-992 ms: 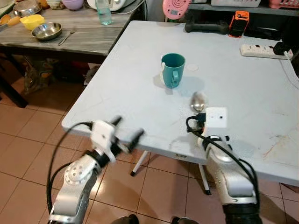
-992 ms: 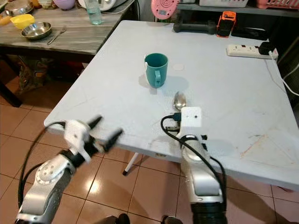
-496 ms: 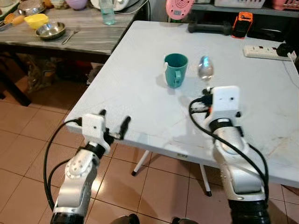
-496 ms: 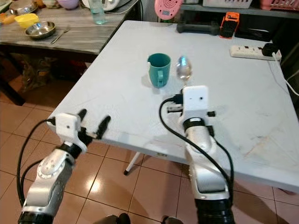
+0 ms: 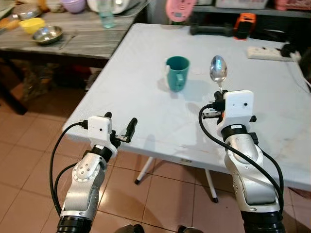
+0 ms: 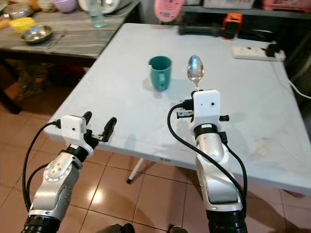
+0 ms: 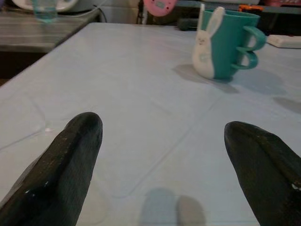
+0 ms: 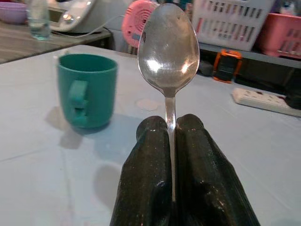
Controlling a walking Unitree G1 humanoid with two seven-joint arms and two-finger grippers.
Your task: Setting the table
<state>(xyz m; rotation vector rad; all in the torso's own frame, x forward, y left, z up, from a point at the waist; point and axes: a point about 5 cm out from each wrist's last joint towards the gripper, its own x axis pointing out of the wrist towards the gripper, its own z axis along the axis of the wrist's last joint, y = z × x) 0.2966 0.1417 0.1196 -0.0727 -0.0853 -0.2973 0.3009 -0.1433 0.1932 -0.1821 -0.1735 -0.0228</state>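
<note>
The right gripper (image 8: 171,141) pinches the thin handle of a shiny steel spoon (image 8: 168,47), bowl up, above the pale grey table (image 5: 146,92). A teal mug (image 5: 177,73) with a looped handle stands at its ten o'clock. The left gripper (image 5: 119,128) hovers at the table's near edge, fingers spread wide

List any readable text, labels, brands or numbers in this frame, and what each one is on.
No legible text anywhere.
The teal mug carries a white rabbit figure, no words.
The pink round item and the orange device may bear markings, too blurred to read.
The spoon in the right gripper shows none.
</note>
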